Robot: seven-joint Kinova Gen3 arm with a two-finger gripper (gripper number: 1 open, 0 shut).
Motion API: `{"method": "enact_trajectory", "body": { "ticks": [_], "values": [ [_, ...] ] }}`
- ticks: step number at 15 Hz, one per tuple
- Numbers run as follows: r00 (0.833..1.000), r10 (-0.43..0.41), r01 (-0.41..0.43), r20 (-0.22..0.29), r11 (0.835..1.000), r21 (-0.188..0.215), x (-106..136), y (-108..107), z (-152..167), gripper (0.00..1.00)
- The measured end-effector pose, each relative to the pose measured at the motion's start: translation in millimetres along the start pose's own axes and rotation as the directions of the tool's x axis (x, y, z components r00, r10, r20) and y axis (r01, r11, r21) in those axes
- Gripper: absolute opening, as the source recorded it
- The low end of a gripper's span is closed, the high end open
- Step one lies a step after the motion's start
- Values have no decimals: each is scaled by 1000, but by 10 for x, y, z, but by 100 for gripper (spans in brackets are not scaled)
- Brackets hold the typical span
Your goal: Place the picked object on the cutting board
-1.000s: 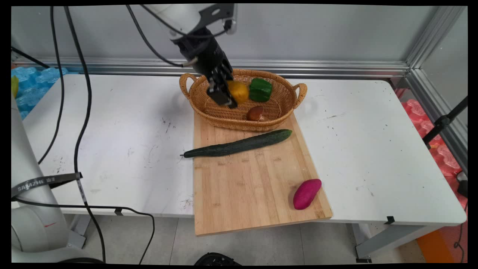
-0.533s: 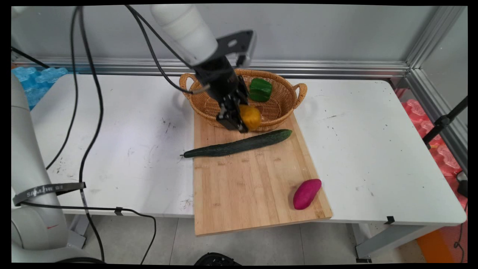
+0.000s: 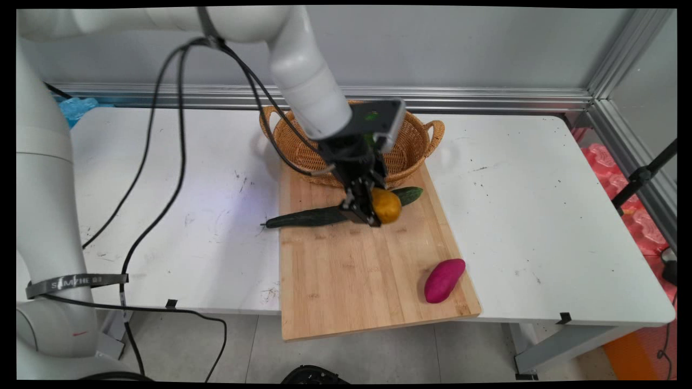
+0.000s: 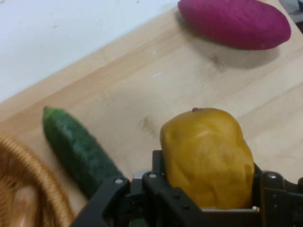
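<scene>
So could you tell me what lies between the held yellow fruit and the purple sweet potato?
Only bare cutting board separates the yellow fruit from the purple sweet potato; both views show it.

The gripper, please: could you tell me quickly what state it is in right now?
Gripper: shut on the yellow fruit, above the cutting board.

Cucumber (image 3: 324, 215), purple sweet potato (image 3: 444, 280) on cutting board (image 3: 351, 281); basket (image 3: 416, 146) behind.
</scene>
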Motion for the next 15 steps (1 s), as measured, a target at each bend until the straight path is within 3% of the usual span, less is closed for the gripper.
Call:
{"method": "enact_trajectory", "body": {
  "ticks": [5,11,12,15],
  "values": [
    [999,51,-51,12,998,-29,92,-103,488,0],
    [997,78,-77,15,996,-49,183,-225,856,0],
    [996,83,-82,13,995,-51,196,-242,894,100],
    [996,90,-90,8,995,-51,222,-285,939,100]
  ]
}}
